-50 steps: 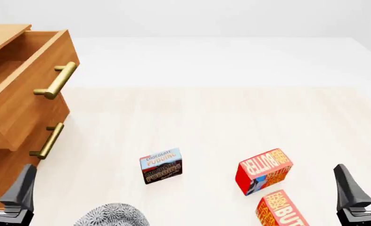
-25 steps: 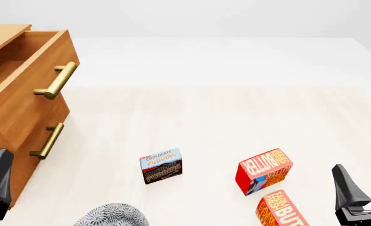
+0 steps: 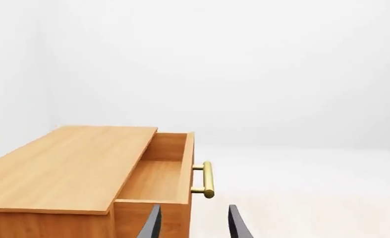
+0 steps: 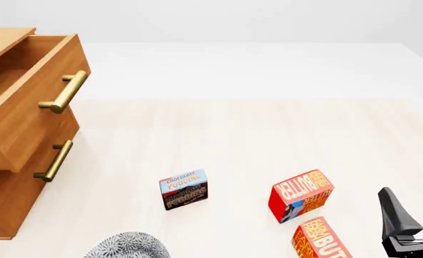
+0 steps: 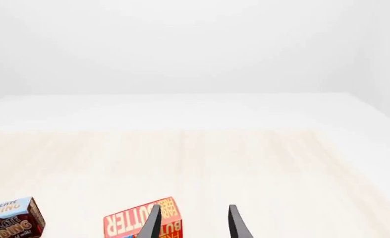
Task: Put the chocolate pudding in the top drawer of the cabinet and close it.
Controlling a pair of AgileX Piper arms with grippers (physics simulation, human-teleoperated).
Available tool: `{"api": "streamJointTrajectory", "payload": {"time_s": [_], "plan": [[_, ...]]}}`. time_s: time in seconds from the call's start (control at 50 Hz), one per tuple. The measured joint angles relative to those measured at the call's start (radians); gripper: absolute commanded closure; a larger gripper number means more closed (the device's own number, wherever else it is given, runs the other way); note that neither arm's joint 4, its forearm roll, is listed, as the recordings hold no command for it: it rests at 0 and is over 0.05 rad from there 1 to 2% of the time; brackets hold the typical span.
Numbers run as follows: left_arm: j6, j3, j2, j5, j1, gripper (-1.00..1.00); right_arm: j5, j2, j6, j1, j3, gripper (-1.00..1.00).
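**Waiting pudding box, open drawer, both arms empty**

Looking down across a pale wood-grain desk [image 4: 232, 145], the front view shows the chocolate pudding [image 4: 183, 189] standing on an edge near the middle of the near side, its printed face turned toward the camera, light blue above and dark brown below. It stands apart from everything else. To its right are two red butter boxes [image 4: 301, 195], the nearer one [image 4: 320, 239] cut off by the frame edge. A grey speckled bowl [image 4: 127, 246] peeks in at the near edge, left of the pudding.

At far left stands the cabinet [image 4: 3, 199], orange-brown wood. Its top drawer [image 4: 32, 107] is pulled well out, brass bar handle [image 4: 64, 92] facing the desk. The left wrist view looks down into the drawer; its inside appears bare.

The right gripper [image 4: 412, 207] sits at the near right corner, jaws parted with nothing between them. The left gripper [image 3: 191, 223] shows only in its own wrist view, off the near side of the cabinet, jaws likewise parted and empty.

The pudding is probably a light, stiff cardboard carton that would resist a gentle squeeze but could dent under a hard one. Its printed faces look smooth, so it may slip. A sensible hold is across the thin dimension, jaws on the two broad faces, near the middle, so the carton does not pivot. Standing on edge, it could topple if nudged first.
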Motion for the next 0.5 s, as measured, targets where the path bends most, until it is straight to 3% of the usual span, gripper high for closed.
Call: {"api": "streamJointTrajectory", "payload": {"time_s": [0.34, 0.5], "plan": [[0.028, -0.196, 0.087, 0.077, -0.038, -1.0, -0.002, 0.002, 0.0, 0.0, 0.0, -1.0], [0.077, -0.291, 0.131, 0.123, -0.055, -1.0, -0.003, 0.003, 0.0, 0.0, 0.0, -1.0]]}}
